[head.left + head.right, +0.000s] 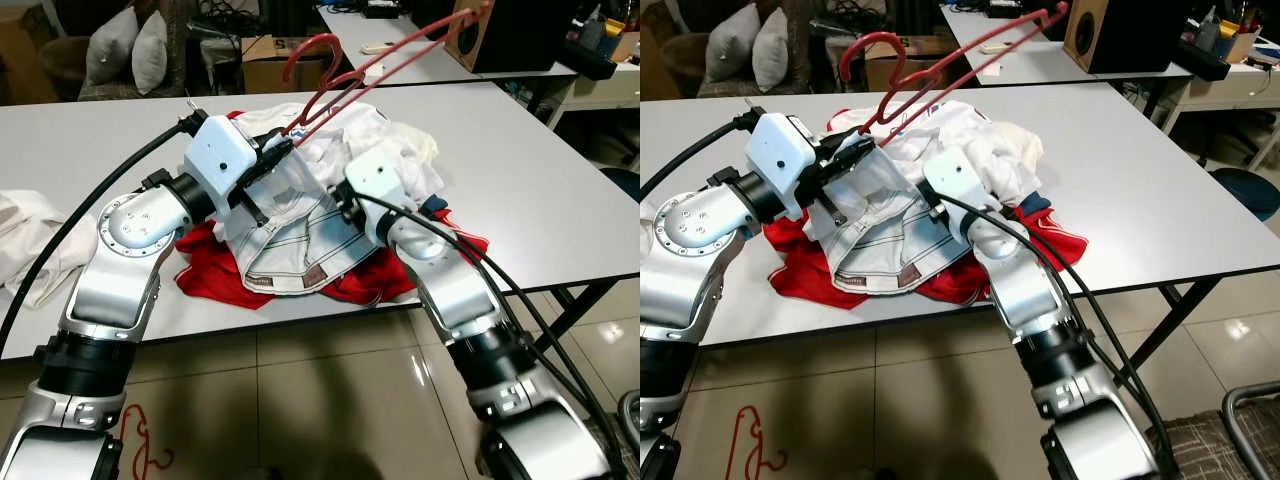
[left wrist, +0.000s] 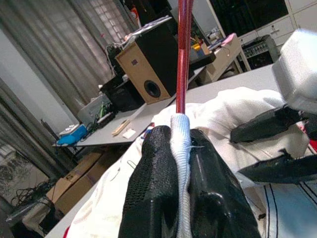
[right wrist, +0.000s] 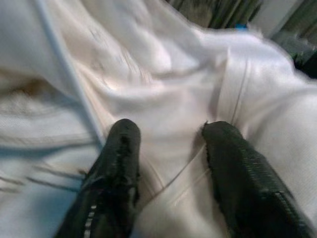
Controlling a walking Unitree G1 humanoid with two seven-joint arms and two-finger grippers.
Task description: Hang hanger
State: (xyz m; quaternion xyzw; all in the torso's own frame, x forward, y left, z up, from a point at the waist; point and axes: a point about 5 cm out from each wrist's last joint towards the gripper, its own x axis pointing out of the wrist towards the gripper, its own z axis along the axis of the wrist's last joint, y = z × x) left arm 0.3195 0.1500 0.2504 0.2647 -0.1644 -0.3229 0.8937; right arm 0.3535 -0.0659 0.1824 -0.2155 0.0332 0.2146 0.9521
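The left gripper (image 1: 272,152) holds a red hanger (image 1: 345,72) above a heap of clothes (image 1: 320,215) on a grey table (image 1: 520,170), the hook (image 1: 308,52) pointing away from the robot and the long bars slanting up toward the speaker (image 1: 500,30) on the next table. In the left wrist view its two black fingers (image 2: 153,188) are clamped together on a fold of white cloth (image 2: 181,163), with the red bar rising straight out of the pinch, so the grip takes cloth and hanger at once (how firmly the bar itself is caught cannot be told).

The right gripper (image 3: 171,168) is held at the white garment (image 1: 290,235) at the front of the heap; its fingers stand apart with nothing between them, open just over the cloth rather than closed on it.

Judged from this, the job is at an early to middle stage. The hanger is off the table and in hand, and a white garment seems to be partly on it or being worked onto it. What is left: getting the cloth seated on the bars, freeing it from the red clothing (image 1: 215,270) and other pieces beneath, then carrying the hanger to a rail or hook. No rail can be made out in these views.

Another red hanger (image 1: 750,440) lies on the tiled floor (image 1: 330,400) by the robot's left leg.
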